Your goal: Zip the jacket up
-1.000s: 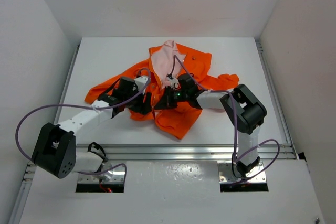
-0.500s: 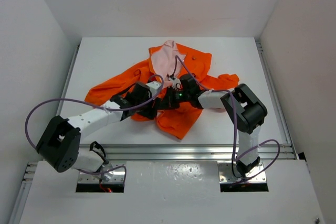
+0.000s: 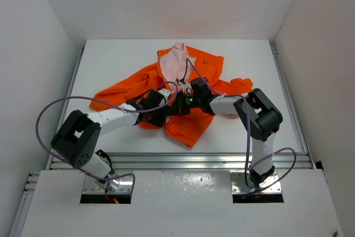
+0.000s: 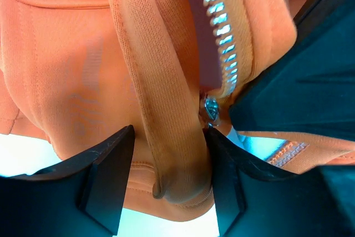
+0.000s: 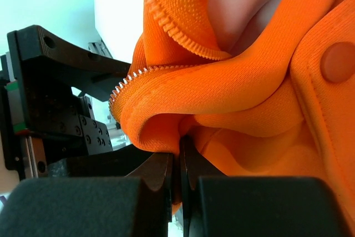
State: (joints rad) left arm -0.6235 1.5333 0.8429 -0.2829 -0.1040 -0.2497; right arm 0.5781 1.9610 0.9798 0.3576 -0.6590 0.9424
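The orange jacket [image 3: 191,129] lies crumpled mid-table, its pale pink lining [image 3: 177,59] showing at the far end. Both grippers meet at its front opening. My left gripper [image 3: 162,115] is open; its jaws stand either side of a thick folded hem [image 4: 177,154] next to the metal zipper teeth [image 4: 222,31] and the slider [image 4: 211,108]. The right pad touches the fold and the left pad stands clear of it. My right gripper [image 3: 177,106] is shut on a thin fold of jacket fabric [image 5: 166,131] just under a zipper edge [image 5: 166,4].
The right gripper's black body [image 4: 299,81] fills the right side of the left wrist view, very close. The left gripper [image 5: 55,104] fills the left of the right wrist view. A sleeve [image 3: 108,95] spreads left. White walls enclose the table [image 3: 111,59].
My left arm has lowered its gripper beside the right gripper at the jacket's front. The right gripper has stayed on the fabric.
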